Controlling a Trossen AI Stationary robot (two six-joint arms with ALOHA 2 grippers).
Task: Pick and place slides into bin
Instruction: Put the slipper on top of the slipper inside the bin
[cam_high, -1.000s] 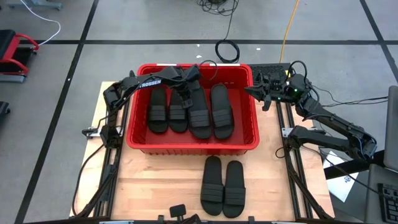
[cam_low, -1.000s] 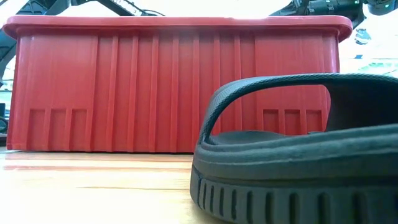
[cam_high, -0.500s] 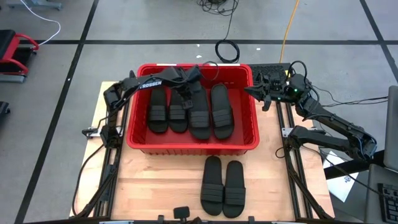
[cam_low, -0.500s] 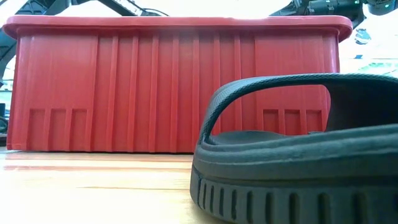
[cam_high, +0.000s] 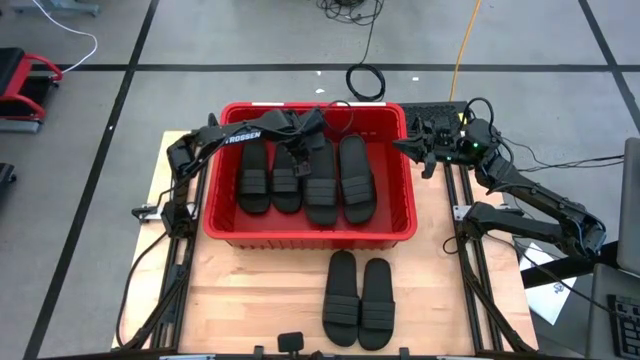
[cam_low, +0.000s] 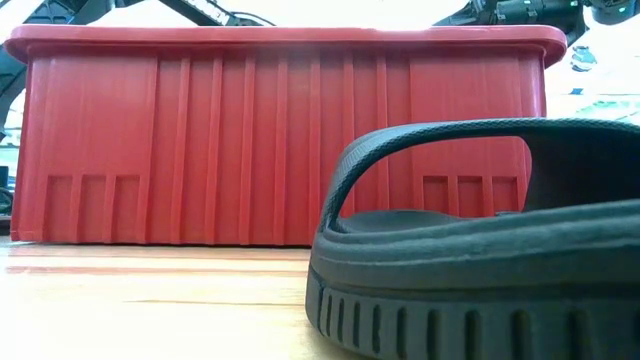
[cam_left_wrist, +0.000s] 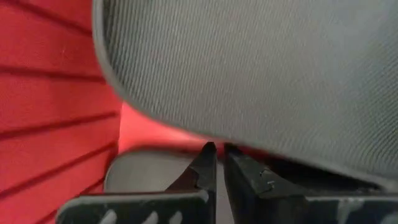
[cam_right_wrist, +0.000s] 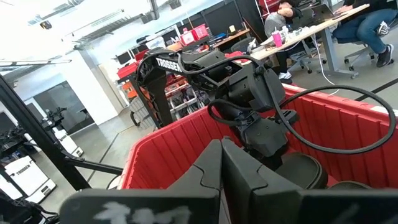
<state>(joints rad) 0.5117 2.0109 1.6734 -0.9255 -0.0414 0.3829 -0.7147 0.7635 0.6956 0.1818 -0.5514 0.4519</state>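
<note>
- In the upper centre of the high view, the left tool (cam_high: 305, 122) hangs inside the bin (cam_high: 308, 234) near its far wall, fingers together, nothing clamped betw. them as far as the wrist view shows.
- Vs. a sec ago: nothing has shifted. Arm, slides, bin all sit as they did. Reads as a pause after a drop, not a step forward.
- Right tool (cam_high: 413, 148) waits just off the bin's right rim, upper right of frame, fingers together, empty.
- Slides: four in the bin (cam_high: 305, 176), side by side, toes toward the near wall, the two middle ones overlapping a bit. Two more (cam_high: 358, 298) lie as a pair on the bench (cam_high: 250, 300), lower centre, just below the bin's near wall.
- All matte black, wide ribbed strap, grooved sole edge clear in the low view.
- Judgement: mostly done; the bench pair is left to pick.
</note>
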